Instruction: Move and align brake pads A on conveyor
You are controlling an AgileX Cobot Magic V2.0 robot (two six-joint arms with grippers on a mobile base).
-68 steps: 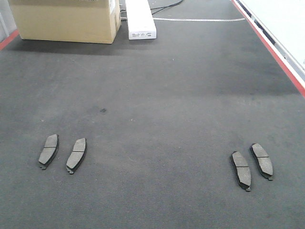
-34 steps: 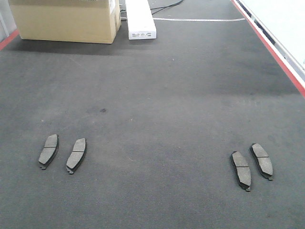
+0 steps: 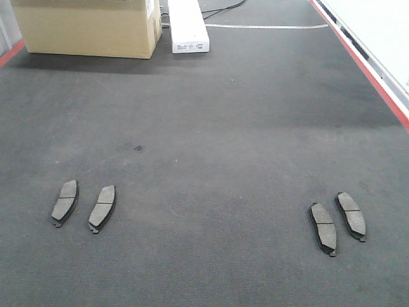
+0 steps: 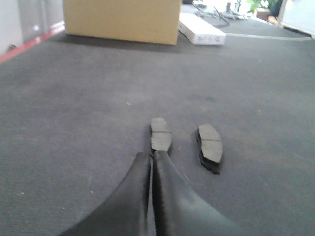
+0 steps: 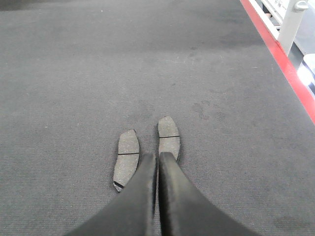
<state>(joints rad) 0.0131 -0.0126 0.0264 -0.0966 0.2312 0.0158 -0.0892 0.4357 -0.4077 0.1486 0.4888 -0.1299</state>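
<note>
On the dark conveyor (image 3: 211, 128), brake pads A lie in two pairs. One pair rests at the near left (image 3: 65, 201) (image 3: 102, 207), the other at the near right (image 3: 323, 227) (image 3: 351, 215). In the front view neither gripper shows. In the left wrist view my left gripper (image 4: 151, 155) is shut and empty, its tips just short of one pad (image 4: 160, 133), with the second pad (image 4: 210, 146) to the right. In the right wrist view my right gripper (image 5: 158, 155) is shut and empty, between a pad (image 5: 127, 157) and a pad (image 5: 169, 136).
A cardboard box (image 3: 86, 25) and a long white box (image 3: 188, 25) stand at the far end of the belt. Red strips (image 3: 370, 70) run along the belt's edges, with a white frame beyond the right one.
</note>
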